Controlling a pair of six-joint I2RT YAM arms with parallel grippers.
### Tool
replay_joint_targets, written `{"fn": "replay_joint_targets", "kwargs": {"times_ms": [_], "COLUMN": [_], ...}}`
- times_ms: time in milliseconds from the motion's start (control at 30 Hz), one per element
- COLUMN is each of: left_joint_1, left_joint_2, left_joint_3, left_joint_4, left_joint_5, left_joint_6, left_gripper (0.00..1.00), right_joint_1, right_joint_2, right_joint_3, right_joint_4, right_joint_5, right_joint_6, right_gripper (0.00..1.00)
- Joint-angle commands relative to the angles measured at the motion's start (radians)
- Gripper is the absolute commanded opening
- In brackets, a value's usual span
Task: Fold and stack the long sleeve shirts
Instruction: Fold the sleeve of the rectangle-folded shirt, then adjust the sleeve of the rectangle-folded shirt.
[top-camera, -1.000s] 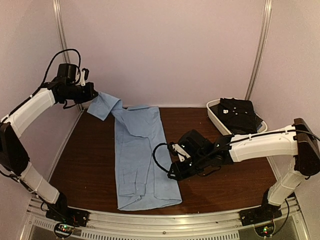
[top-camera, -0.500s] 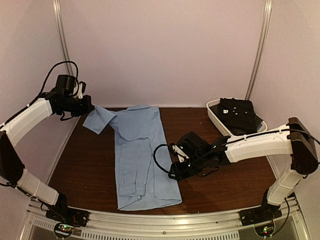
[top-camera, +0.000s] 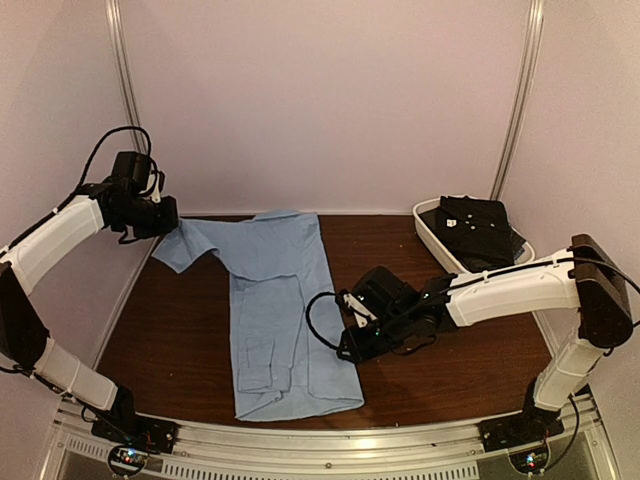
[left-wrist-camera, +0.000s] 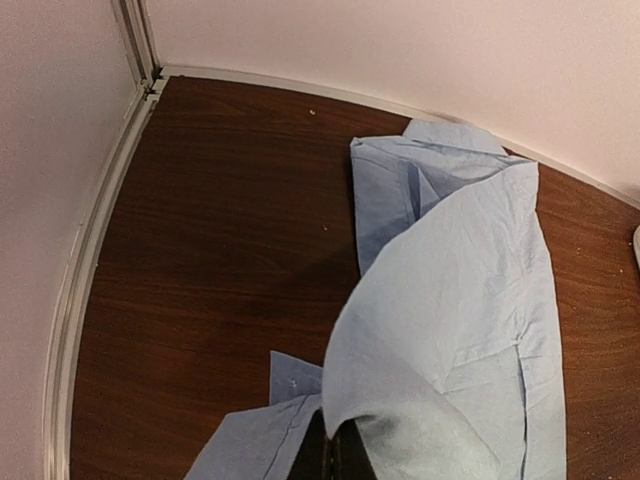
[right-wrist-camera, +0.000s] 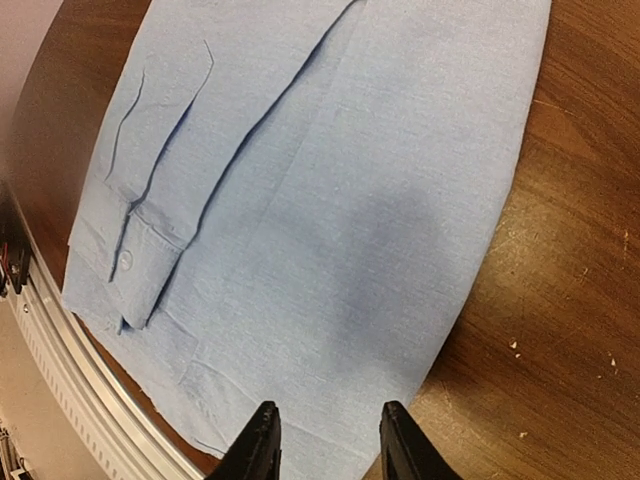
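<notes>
The brown counter (top-camera: 180, 320) carries a light blue shirt (top-camera: 285, 300) lying lengthwise left of centre, one end at the far edge and the other close to the near edge. Most of it lies flat. A sleeve is folded down over the body, its buttoned cuff (right-wrist-camera: 140, 265) pointing toward the near edge. The far-left part of the shirt is drawn out sideways toward the far-left corner and lifted off the wood there.

A white tub (top-camera: 430, 225) sits in the far-right corner, with a dark folded garment (top-camera: 475, 228) inside it.

The left gripper (top-camera: 165, 222) is up by the far-left corner, its fingers pinched together on the raised blue cloth, which drapes away from them in the wrist view.

The right gripper (top-camera: 348, 345) is low at the shirt's right edge, toward the near end. Its jaws stand apart with nothing between them, over the cloth just inside that edge. Whether the tips touch the fabric cannot be told.
</notes>
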Motion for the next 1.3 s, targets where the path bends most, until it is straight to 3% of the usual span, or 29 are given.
{"fn": "replay_joint_targets", "kwargs": {"times_ms": [0, 633, 1067, 1267], "left_joint_1": [0.009, 0.031, 0.034, 0.033], "left_joint_2": [-0.008, -0.044, 0.053, 0.07], "left_joint_3": [0.034, 0.013, -0.012, -0.018], "left_joint_4": [-0.021, -0.084, -0.044, 0.02], "left_joint_5": [-0.064, -0.141, -0.1, 0.104], "left_joint_6": [-0.01, -0.009, 0.003, 0.055], "left_gripper": [0.0, 0.0, 0.0, 0.0], "right_joint_1": [-0.005, -0.005, -0.002, -0.003], "right_joint_2": [0.011, 0.029, 0.039, 0.048], "right_joint_3": [-0.01, -0.011, -0.012, 0.003], "right_joint_4": [0.022, 0.026, 0.028, 0.018], "right_joint_5": [0.004, -0.012, -0.022, -0.012], "right_joint_6": [-0.019, -0.03, -0.031, -0.041], "right_gripper": [0.35, 0.35, 0.35, 0.35]}}
